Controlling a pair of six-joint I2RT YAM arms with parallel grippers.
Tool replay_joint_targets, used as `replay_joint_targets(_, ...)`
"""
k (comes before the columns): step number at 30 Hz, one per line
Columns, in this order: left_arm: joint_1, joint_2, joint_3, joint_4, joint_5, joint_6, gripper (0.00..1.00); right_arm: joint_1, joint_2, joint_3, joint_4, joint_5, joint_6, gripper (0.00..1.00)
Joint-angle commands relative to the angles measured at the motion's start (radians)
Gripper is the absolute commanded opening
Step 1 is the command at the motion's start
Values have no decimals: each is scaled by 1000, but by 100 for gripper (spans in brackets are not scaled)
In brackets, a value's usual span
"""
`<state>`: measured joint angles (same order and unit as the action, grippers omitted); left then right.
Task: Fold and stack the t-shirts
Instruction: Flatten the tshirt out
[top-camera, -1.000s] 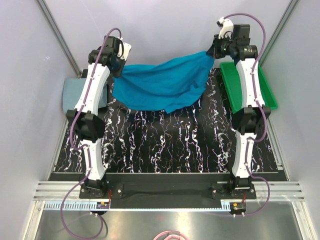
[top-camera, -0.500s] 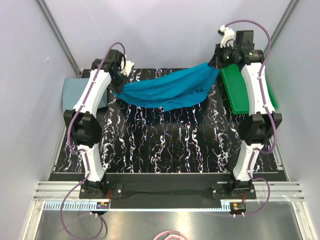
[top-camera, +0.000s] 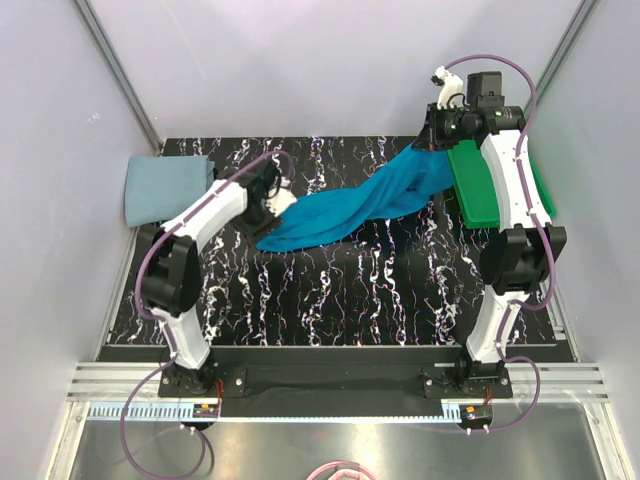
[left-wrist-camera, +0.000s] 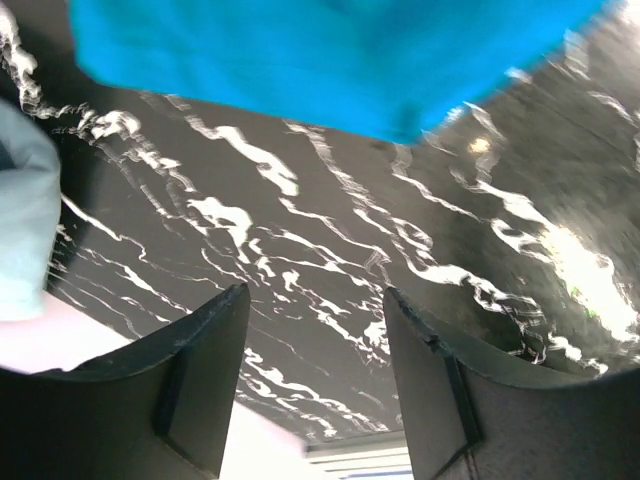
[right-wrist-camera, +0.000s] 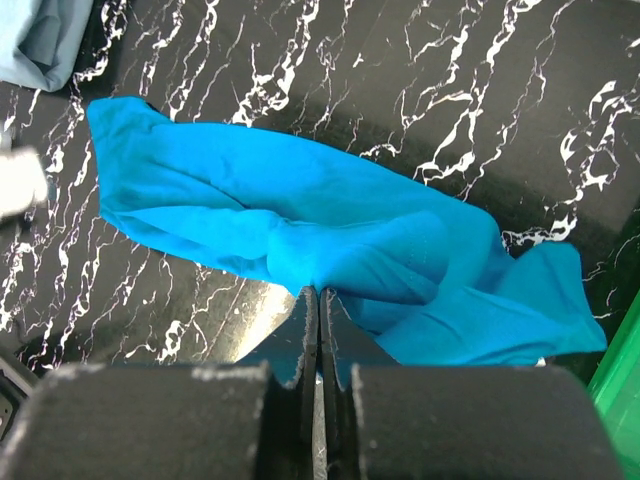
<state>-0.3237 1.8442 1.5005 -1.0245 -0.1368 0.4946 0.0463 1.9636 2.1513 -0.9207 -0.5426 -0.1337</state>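
A black, white-veined marbled table (top-camera: 330, 290) bears a rumpled teal t-shirt (top-camera: 350, 205) stretched from centre to far right, its corner pinched in the right gripper (top-camera: 432, 138). A folded grey-blue t-shirt (top-camera: 165, 188) lies far left. The left gripper (left-wrist-camera: 315, 300) gapes empty beside the teal cloth.

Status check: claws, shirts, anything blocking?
Left claw open, empty. Right claw shut on bright teal cloth t-shirt, one end raised. Pale grey-blue cloth t-shirt far left. Nothing in the way.
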Motion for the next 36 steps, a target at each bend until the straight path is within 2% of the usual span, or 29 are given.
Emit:
replay_joint_targets(1,-69,-143,-66,150,-58,79,62,1,6,38,22,-31,16,0)
replay_joint_targets(5,-92,-116,-76,231,-76,90,62,1,20,36,25,-40,22,0)
replay_joint_targets(17,-101,177,185,167,-32,32,52,1,27,53,25,-39,22,0)
replay_joint_targets(27,-110,199,227,127,6,-20,50,1,37,58,25,-34,19,0)
replay_joint_targets(36,-166,82,87,133,40,-94,50,3,54,61,29,-33,19,0)
